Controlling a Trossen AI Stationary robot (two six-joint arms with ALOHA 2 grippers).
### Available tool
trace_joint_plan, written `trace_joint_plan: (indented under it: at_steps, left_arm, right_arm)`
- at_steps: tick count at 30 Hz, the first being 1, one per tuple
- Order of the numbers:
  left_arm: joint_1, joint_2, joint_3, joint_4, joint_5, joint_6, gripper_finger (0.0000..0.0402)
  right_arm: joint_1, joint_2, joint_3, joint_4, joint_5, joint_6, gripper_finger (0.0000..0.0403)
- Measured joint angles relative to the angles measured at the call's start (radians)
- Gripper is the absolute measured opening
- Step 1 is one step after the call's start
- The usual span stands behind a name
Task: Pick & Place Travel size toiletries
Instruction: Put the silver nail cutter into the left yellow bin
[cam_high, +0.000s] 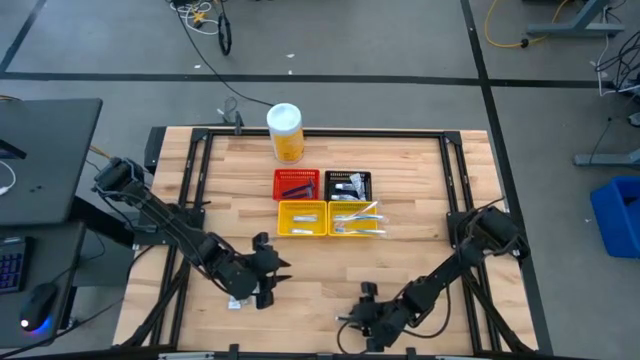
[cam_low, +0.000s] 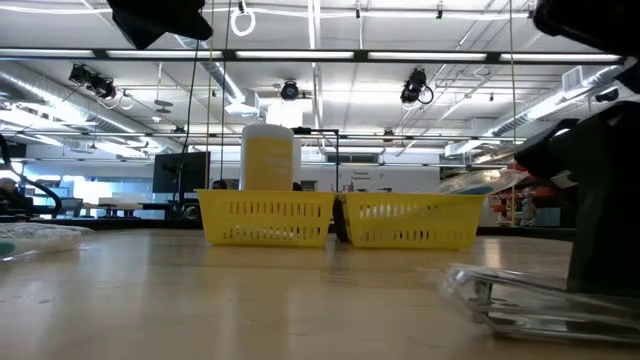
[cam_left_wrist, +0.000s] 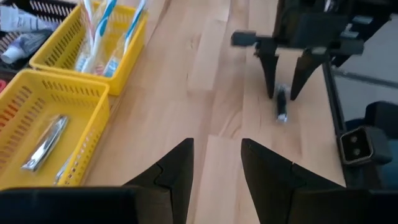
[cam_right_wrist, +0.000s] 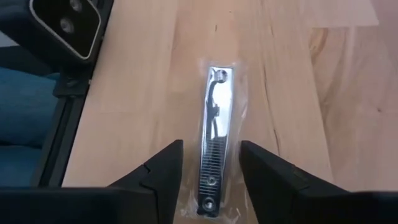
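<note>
Right gripper (cam_right_wrist: 210, 174): at the wooden table's (cam_high: 400, 270) near edge, fingers spread, straddling a silver metal nail clipper in clear wrap (cam_right_wrist: 212, 143) lying flat on the boards, unheld.
Left gripper (cam_left_wrist: 216, 171): fingers apart, empty, near left.
Yellow mesh baskets (cam_high: 301, 218): mid-table; one holds another clipper (cam_left_wrist: 45, 144), one wrapped toothbrushes (cam_left_wrist: 99, 37).

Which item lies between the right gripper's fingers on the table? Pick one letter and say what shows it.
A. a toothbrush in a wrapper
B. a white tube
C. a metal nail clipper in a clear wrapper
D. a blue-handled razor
C: the right wrist view shows a shiny nail clipper in clear wrap lying on the wood between the open fingers of the right gripper.
</note>
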Motion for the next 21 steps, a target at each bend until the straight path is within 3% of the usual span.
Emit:
trace_joint_plan:
  at_steps: [7, 15, 21]
  left_arm:
    - [0.001, 0.0, 0.0, 0.029, 0.0, 0.006, 0.0144]
    - [0.001, 0.0, 0.0, 0.035, 0.0, 0.006, 0.0144]
    - [0.003, 0.015, 0.0, 0.132, 0.0, 0.026, 0.0144]
  right_arm:
    - [-0.031, -0.001, 0.003, -0.037, -0.038, 0.019, 0.0134]
    - [-0.048, -0.001, 0.003, -0.066, -0.051, 0.01, 0.0056]
    - [-0.08, -0.04, -0.003, -0.093, -0.058, -0.056, 0.0053]
